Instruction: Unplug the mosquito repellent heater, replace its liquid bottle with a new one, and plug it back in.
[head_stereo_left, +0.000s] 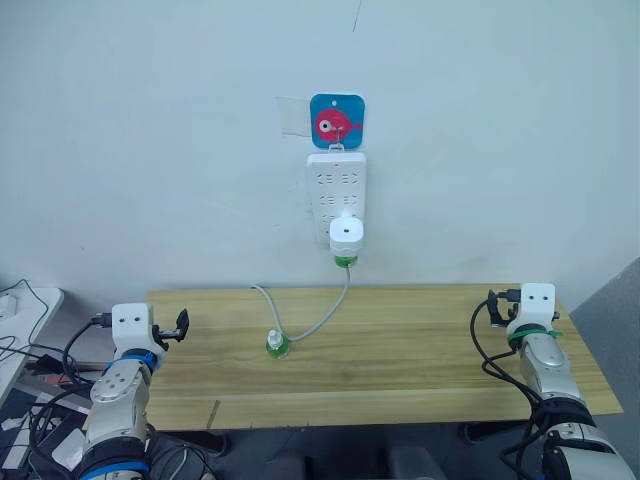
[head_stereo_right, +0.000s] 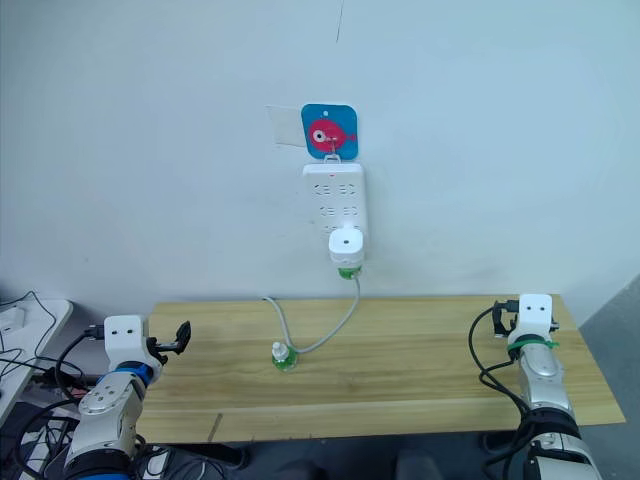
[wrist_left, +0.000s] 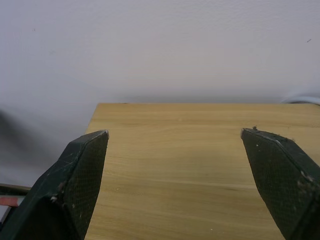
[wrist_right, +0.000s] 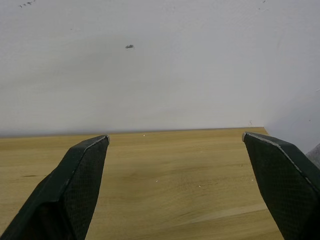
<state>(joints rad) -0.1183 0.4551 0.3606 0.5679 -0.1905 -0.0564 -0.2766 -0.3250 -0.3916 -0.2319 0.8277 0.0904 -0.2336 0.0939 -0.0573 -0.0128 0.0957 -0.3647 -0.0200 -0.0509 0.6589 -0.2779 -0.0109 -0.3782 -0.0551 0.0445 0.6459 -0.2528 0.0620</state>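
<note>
Both sets of jaws stand wide open and hold nothing. The left gripper (head_stereo_left: 181, 325) hovers over the left end of a long wooden worktop (head_stereo_left: 420, 345), pointing toward the white wall behind it. Moving right, a small spare bottle (head_stereo_left: 276, 344) with a green base and pale cap stands upright on the worktop, a little left of centre, just beside a grey cable (head_stereo_left: 325, 315) that curves across the wood and climbs the wall. Above it, on the wall, a white power strip (head_stereo_left: 337, 190) hangs vertically beneath a blue square hook plate (head_stereo_left: 337, 121) with a pink picture. The mosquito repellent heater (head_stereo_left: 346, 236), white and rounded, is plugged into the lower end of the strip, with a green bottle collar showing under it. At the far right end of the worktop, the right gripper (head_stereo_left: 494, 310) hovers, well apart from everything else.
</note>
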